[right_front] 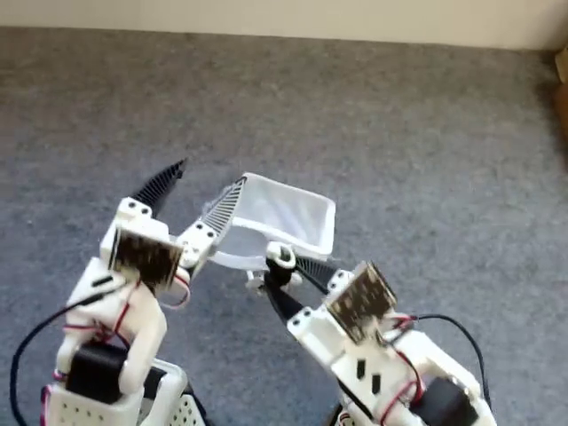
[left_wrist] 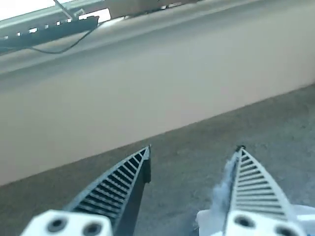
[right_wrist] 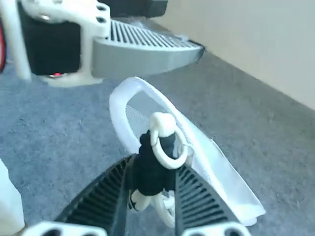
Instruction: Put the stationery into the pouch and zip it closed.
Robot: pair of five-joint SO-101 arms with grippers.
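The white mesh pouch (right_front: 293, 215) hangs above the grey carpet between the arms, its mouth turned towards them. My left gripper (right_front: 211, 174) is open; one finger (right_front: 226, 206) rests against the pouch's left rim and the other stands free to the left. In the left wrist view the left gripper (left_wrist: 194, 147) is spread wide, with white pouch edge (left_wrist: 220, 194) beside one finger. My right gripper (right_front: 280, 273) is shut on a small black item with white loops (right_front: 280, 257), held at the pouch's near rim. In the right wrist view the right gripper (right_wrist: 155, 167) clamps this black item (right_wrist: 152, 169) in front of the pouch (right_wrist: 206, 157).
Grey carpet (right_front: 399, 115) stretches all around the pouch. A pale wall (right_front: 311, 13) runs along the far side. The left gripper's finger (right_wrist: 147, 49) hangs just above the pouch in the right wrist view.
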